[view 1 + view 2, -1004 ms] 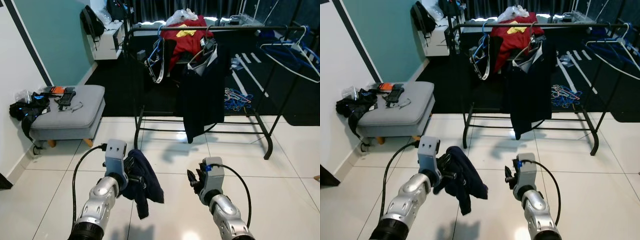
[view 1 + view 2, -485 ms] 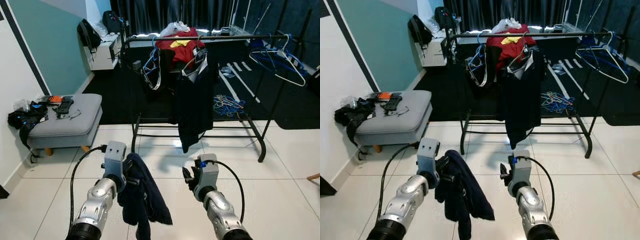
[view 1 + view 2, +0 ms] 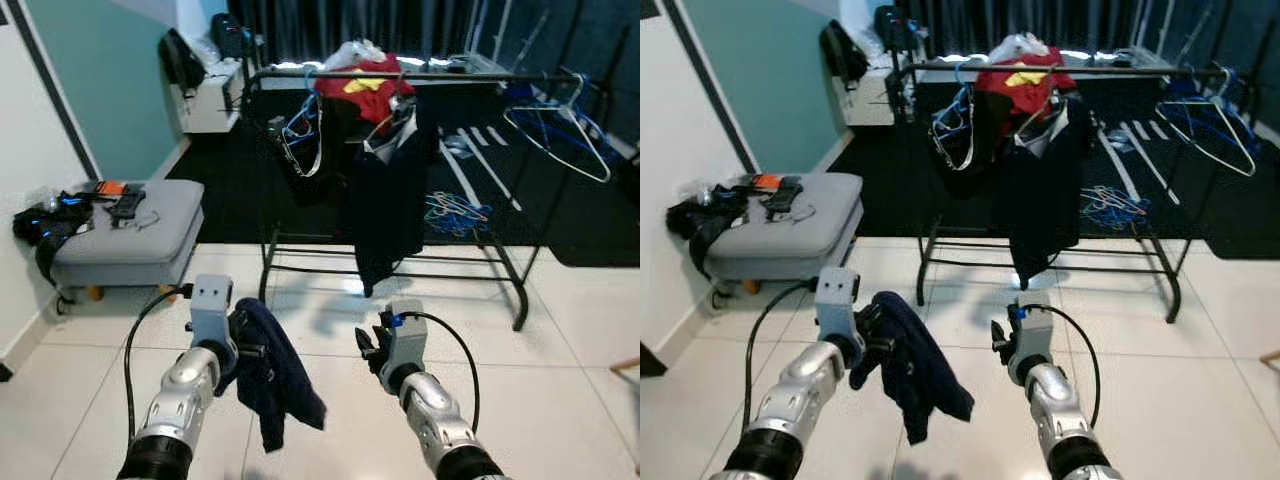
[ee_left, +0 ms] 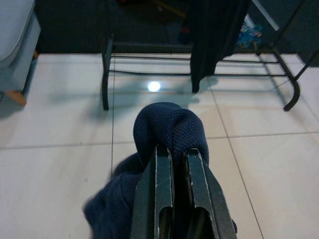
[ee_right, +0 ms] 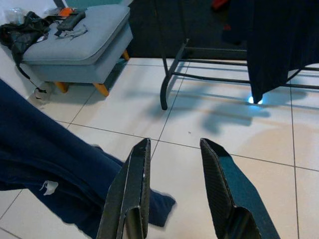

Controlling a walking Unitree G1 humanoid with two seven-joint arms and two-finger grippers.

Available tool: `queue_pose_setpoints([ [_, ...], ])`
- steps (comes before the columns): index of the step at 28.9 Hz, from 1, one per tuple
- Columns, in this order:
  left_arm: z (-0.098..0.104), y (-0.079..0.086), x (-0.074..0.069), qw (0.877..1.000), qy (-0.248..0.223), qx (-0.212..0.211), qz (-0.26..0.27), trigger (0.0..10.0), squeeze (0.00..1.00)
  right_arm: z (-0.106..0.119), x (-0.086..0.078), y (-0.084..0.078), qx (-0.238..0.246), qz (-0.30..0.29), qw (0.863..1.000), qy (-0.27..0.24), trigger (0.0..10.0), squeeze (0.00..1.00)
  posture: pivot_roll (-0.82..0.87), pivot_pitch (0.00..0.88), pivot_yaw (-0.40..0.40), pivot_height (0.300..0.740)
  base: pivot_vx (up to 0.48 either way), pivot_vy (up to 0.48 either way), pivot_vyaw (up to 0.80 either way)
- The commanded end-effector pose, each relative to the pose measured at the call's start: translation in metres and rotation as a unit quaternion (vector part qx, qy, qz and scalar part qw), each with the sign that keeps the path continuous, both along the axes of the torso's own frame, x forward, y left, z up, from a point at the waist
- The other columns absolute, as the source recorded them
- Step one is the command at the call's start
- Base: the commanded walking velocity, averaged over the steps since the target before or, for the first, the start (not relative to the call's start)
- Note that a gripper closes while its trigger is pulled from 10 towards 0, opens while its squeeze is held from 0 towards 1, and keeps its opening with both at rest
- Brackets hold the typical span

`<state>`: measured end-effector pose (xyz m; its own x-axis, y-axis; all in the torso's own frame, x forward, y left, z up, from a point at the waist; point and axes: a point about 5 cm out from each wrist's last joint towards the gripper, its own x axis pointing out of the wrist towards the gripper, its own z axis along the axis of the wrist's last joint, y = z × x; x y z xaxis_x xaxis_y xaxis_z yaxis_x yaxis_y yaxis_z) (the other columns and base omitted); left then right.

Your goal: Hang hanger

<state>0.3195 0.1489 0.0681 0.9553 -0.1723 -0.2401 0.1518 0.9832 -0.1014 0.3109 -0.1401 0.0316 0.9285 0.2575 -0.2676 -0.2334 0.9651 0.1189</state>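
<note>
Left gripper (image 4: 172, 164) is clamped on a bunched fold of a navy garment (image 3: 268, 372). Fingers nearly together with knit fabric wadded over the tips; the rest hangs loose below and to the inner side of the claw, clear of the tile floor (image 3: 560, 400). It's held at mid height, so the cloth doesn't drag.

Right gripper (image 5: 172, 164) is empty, fingers apart, parallel to the left one with the garment's hem just beside it. Looks staged to take or spread the cloth, but that's a guess.

I can't make out a hanger inside the navy garment, either in the head views or the left wrist view. If there's a hook in that bundle, it's hidden by fabric.

The clothes rack (image 3: 420, 76) is ahead of both claws, well apart and above them. Its top bar already carries a dark shirt (image 3: 388, 195) on a hanger directly ahead of the right claw, red clothing (image 3: 362, 85) behind it and empty hangers (image 3: 560, 135) toward the far right end. The free bar between the dark shirt and those hangers is the likely target.

A grey ottoman (image 3: 125, 235) sits outboard of the left claw, not in the path.

Judgement: carry/approach phase, nothing hung yet. Next needs closing the gap and raising the left arm to bar height.
</note>
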Motion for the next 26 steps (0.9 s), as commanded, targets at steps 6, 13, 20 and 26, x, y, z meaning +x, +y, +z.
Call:
queue_pose_setpoints([
  [6,-0.009,-0.009,-0.008,0.999,0.016,0.017,-0.023,10.0,0.0,-0.011,-0.009,-0.003,-0.008,0.004,1.0,0.02,10.0,0.0,0.08,0.0,0.037,0.74,0.0,0.0,0.0],
  [13,-0.002,-0.018,-0.005,0.998,0.003,-0.012,-0.058,10.0,0.0,-0.013,-0.01,-0.009,-0.017,-0.007,1.0,0.021,10.0,0.0,0.06,0.0,0.051,0.74,0.0,0.203,0.0],
  [20,0.004,-0.037,-0.007,0.992,-0.006,0.013,-0.124,10.0,0.0,-0.008,-0.01,-0.021,0.014,-0.047,0.999,0.006,10.0,0.0,0.06,0.0,0.053,0.74,0.0,0.137,0.0],
  [26,0.008,-0.037,0.001,0.994,-0.023,0.026,-0.102,10.0,0.0,-0.004,-0.011,-0.016,0.005,-0.016,1.0,-0.013,10.0,0.0,0.05,0.0,0.042,0.74,0.0,0.0,0.0],
])
